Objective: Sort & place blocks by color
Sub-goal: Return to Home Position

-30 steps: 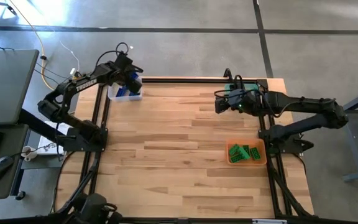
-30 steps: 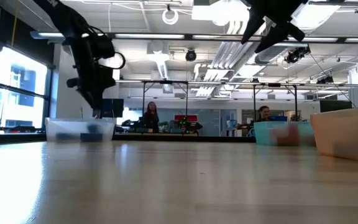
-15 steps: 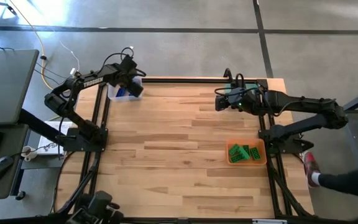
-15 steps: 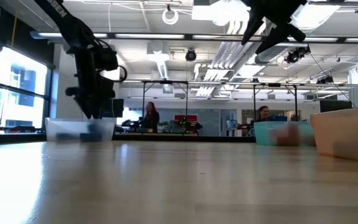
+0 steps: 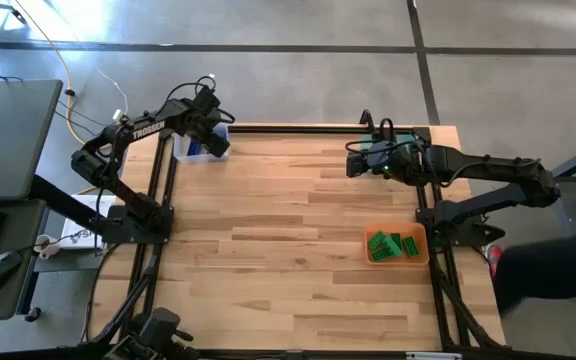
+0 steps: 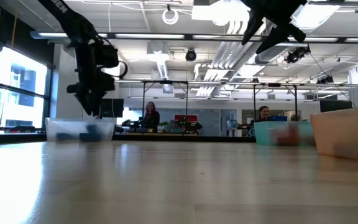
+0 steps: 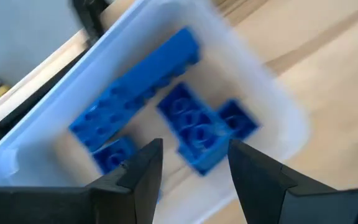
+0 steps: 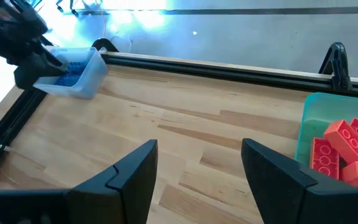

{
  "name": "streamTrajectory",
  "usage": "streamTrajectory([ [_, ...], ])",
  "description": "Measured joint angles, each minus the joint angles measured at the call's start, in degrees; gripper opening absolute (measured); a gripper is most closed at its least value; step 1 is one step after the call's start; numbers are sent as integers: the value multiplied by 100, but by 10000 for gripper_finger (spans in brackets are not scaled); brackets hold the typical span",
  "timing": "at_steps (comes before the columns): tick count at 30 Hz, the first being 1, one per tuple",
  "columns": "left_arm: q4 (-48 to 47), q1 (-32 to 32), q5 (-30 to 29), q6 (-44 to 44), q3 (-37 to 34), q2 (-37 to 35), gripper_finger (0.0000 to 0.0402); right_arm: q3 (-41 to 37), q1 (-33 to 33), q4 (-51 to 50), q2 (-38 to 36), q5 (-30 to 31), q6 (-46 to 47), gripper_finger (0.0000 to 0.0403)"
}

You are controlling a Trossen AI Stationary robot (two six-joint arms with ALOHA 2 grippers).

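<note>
- The left gripper (image 7: 194, 155) hangs just over the clear bin (image 7: 281, 121), which sits in a counter corner on the left arm's side. Its fingers are apart and carry nothing.
- Right below those fingers the blue blocks (image 7: 135, 81) lie inside the clear bin, one long piece and several shorter ones.
- The right gripper (image 8: 199, 155) hovers above the bare counter (image 5: 288, 250) just beside the teal bin (image 8: 316, 118). Its fingers are spread too, and empty.
- The red blocks (image 8: 347, 149) lie in the teal bin, and the green blocks (image 5: 393, 243) lie in the orange bin (image 5: 417, 259) near the right arm's base.
- No loose block shows on the wood in the high view, so the sorting looks finished and only the retreat remains.
- To retreat well, the left arm should rise straight up first, so its fingertips clear the bin wall before any sideways swing. A low sweep could catch the rim and tip the light bin.
- The fingers are best kept apart, so nothing gets pinched on the way out.
- The right arm should draw back high enough to pass over the teal and orange bins.
</note>
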Motion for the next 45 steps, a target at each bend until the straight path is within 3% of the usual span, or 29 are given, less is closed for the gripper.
streamTrajectory([
  [9,180,-634,1507,-118,69,-891,168,-42,0,-79,17,114,95,220],
  [22,606,-1900,3617,473,57,-2468,168,-42,0,-81,17,153,321,220],
  [25,1123,-2131,4003,310,-267,-2867,168,-42,-7,-83,17,167,321,220],
  [30,2424,-2392,4032,-418,-1475,-3699,168,-42,-126,-85,17,159,321,220],
  [37,3226,-2490,3937,-1130,-2858,-4995,168,-42,-345,-81,17,144,330,220],
  [45,3289,-2488,2995,-1733,-3781,-6808,168,-44,-571,617,16,156,-277,220],
])
